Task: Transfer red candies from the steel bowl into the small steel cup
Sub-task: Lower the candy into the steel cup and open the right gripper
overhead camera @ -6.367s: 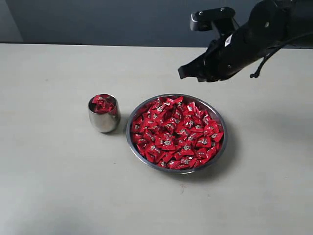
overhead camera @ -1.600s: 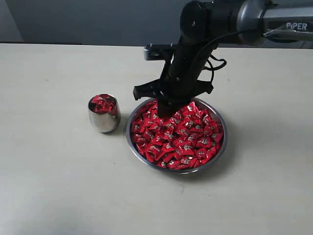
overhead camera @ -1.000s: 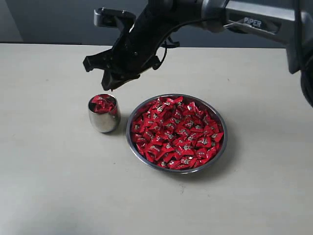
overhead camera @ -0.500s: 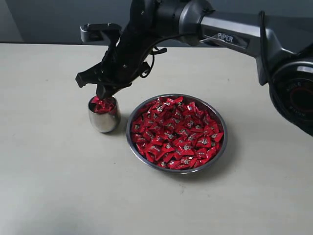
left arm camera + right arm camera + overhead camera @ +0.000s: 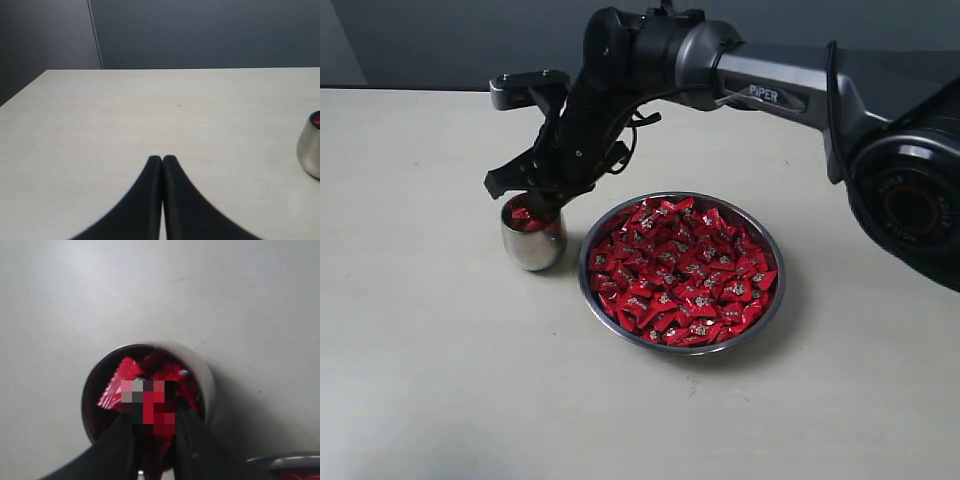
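The small steel cup [image 5: 532, 246] stands left of the steel bowl [image 5: 681, 350] and holds a few red candies [image 5: 121, 376]. The wide bowl is heaped with red candies [image 5: 680, 275]. My right gripper [image 5: 532, 203] reaches across and points down into the cup's mouth. In the right wrist view the right gripper [image 5: 152, 415] is shut on a red candy just above the cup's rim [image 5: 204, 376]. My left gripper [image 5: 162, 159] is shut and empty, well above bare table, with the cup [image 5: 311, 148] off to one side.
The pale table [image 5: 440, 380] stretches round both vessels. The right arm [image 5: 760, 85] spans from the right edge over the table behind the bowl. A dark wall runs behind the table's far edge. The bowl's rim [image 5: 285, 460] shows close to the cup.
The right arm has swung from the bowl leftward to above the cup, then lowered until its fingertips sit at the cup's mouth. Cup and bowl have not moved.
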`<state>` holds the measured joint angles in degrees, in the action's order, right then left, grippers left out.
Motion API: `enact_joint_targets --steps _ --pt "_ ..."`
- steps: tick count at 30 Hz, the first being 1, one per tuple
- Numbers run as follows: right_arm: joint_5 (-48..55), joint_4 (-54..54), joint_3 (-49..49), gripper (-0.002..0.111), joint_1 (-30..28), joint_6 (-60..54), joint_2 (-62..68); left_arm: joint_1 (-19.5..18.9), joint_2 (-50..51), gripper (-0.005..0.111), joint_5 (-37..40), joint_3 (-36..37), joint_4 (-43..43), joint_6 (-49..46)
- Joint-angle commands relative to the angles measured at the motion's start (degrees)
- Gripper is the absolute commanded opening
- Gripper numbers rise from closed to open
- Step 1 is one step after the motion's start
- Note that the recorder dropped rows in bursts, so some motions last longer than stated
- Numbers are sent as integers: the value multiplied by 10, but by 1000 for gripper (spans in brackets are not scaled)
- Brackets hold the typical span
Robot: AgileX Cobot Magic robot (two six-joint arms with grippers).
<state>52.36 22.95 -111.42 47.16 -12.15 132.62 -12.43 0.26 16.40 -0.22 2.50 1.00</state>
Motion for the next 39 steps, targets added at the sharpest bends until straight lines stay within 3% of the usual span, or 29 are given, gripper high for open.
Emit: enact_joint_targets --steps 1,16,22,39 --pt "-10 0 -3 15 2 -3 2 -1 -3 0 -1 2 1 1" --pt "-14 21 -12 16 2 -35 2 -1 -3 0 -1 2 1 1" --pt "0 28 -39 34 2 -43 2 -1 -3 0 -1 2 1 1" --pt "22 1 -42 32 2 -30 -1 -1 -3 0 -1 2 1 1"
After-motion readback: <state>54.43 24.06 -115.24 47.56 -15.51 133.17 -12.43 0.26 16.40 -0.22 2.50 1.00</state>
